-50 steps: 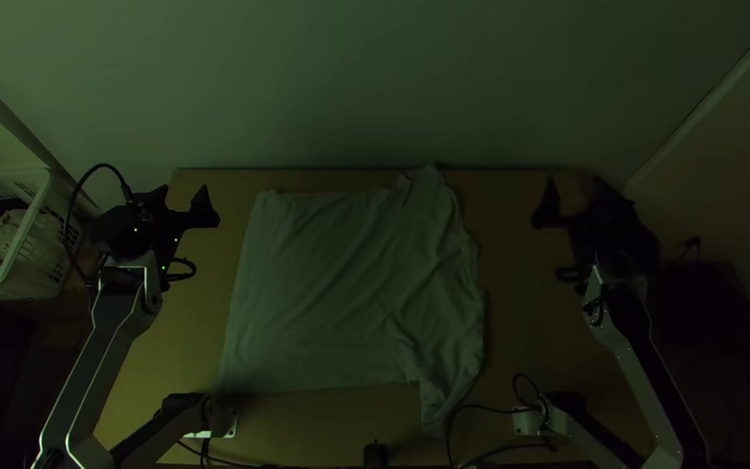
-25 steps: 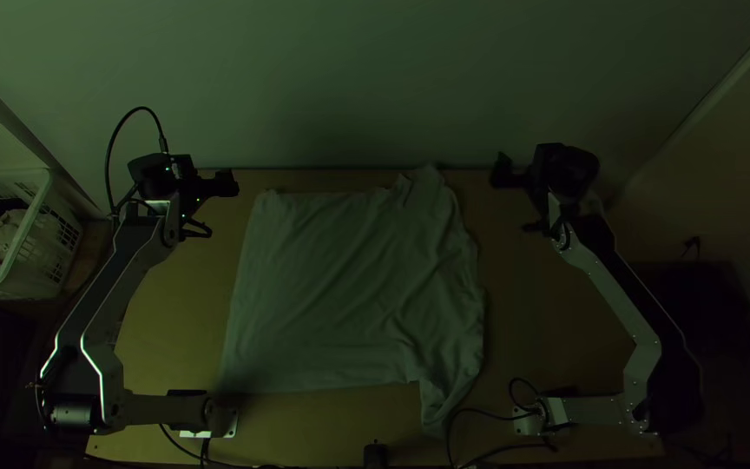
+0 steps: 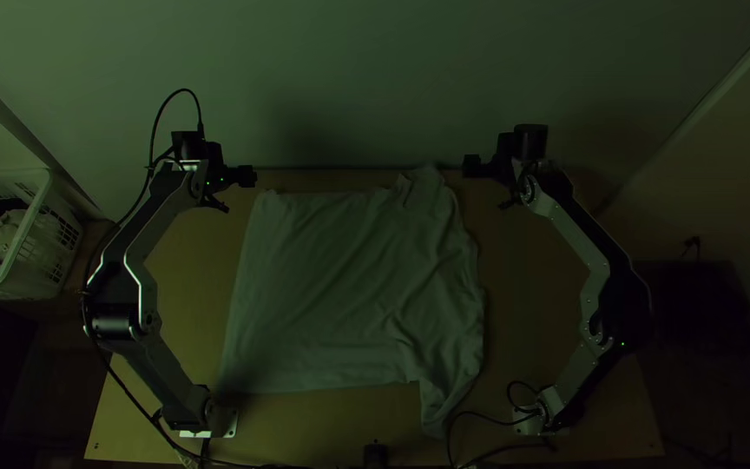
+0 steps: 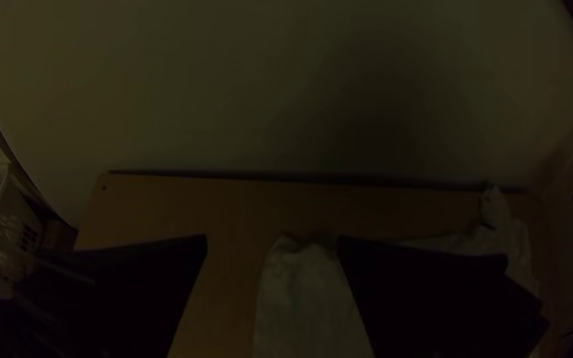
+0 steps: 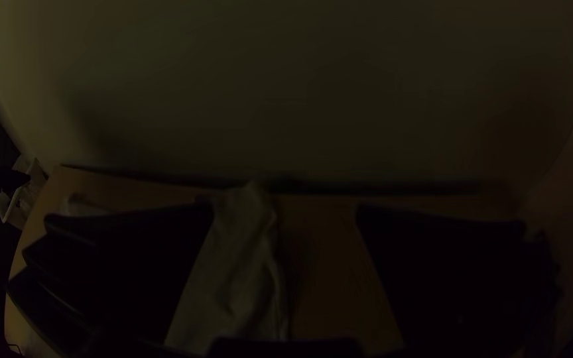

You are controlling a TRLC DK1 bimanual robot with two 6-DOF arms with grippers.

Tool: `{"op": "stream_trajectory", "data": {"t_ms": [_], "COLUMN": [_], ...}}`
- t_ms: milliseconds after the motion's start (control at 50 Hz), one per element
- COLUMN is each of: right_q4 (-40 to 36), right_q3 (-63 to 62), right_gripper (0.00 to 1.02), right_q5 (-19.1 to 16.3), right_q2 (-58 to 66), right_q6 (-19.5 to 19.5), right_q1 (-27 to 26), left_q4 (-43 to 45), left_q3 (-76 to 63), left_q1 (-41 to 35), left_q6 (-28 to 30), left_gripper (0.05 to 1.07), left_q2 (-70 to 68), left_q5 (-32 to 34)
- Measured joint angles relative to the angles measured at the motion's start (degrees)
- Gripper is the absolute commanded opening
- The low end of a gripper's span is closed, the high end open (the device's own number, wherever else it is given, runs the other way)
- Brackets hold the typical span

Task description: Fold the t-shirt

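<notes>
The pale t-shirt (image 3: 349,287) lies spread on the wooden table (image 3: 175,347), its right side wrinkled, one piece jutting toward the near edge and another toward the far edge. Past the shirt's far left corner, my left gripper (image 3: 245,176) hangs in the top view; in its wrist view the left gripper (image 4: 272,242) stands open, with a shirt corner (image 4: 300,292) beyond its fingers. My right gripper (image 3: 472,166) is beside the shirt's far right part. Seen from its own wrist, the right gripper (image 5: 286,212) is open, the shirt's wrinkled part (image 5: 240,278) beyond the fingers.
A white basket (image 3: 23,252) holding dark and pale items stands off the table's left side. The wall (image 3: 366,87) rises behind the far edge. Black cables (image 3: 479,421) run along the near edge, where a small black object (image 3: 376,453) stands.
Both arms have swung inward and toward the far edge, bringing the grippers closer to the shirt's far corners. The shirt lies as before.
</notes>
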Motion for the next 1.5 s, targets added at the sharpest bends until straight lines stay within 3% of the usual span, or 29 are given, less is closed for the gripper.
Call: {"op": "stream_trajectory", "data": {"t_ms": [160,400,660,1060,1140,1220,1260,1500], "right_q4": [-6.16,-10.58,-28.02,-30.03,-30.03,-30.01,-30.01,-30.05], "right_q3": [7.1,11.87,29.4,30.8,30.91,31.1,31.12,31.45], "right_gripper": [0.99,0.99,0.99,0.99,0.99,0.99,0.98,0.93], "right_q5": [-1.05,-1.29,-1.66,-1.66,-1.66,-1.66,-1.66,-1.64], "right_q2": [7.02,12.24,22.05,26.53,26.75,27.32,27.63,29.79], "right_q6": [1.62,5.18,7.67,7.69,7.69,7.69,7.69,8.66], "right_q1": [0.0,0.37,0.83,2.45,2.95,3.43,3.5,4.09], "left_q4": [-3.72,-10.08,-13.14,-16.35,-16.85,-16.94,-16.9,-15.78], "left_q3": [6.38,15.23,21.03,23.3,23.39,23.39,23.39,23.41], "left_q1": [0.11,0.48,0.85,0.31,0.0,-0.35,-0.57,-1.6], "left_q6": [0.0,-0.2,-0.2,-0.17,-0.17,-0.17,-0.17,-0.26], "left_gripper": [0.89,0.89,0.89,0.89,0.71,0.35,0.1,0.08], "left_q2": [7.43,17.18,23.19,25.75,25.77,25.77,25.77,25.83], "left_q5": [0.0,-0.02,-0.02,0.0,0.0,-0.02,-0.02,0.17]}}
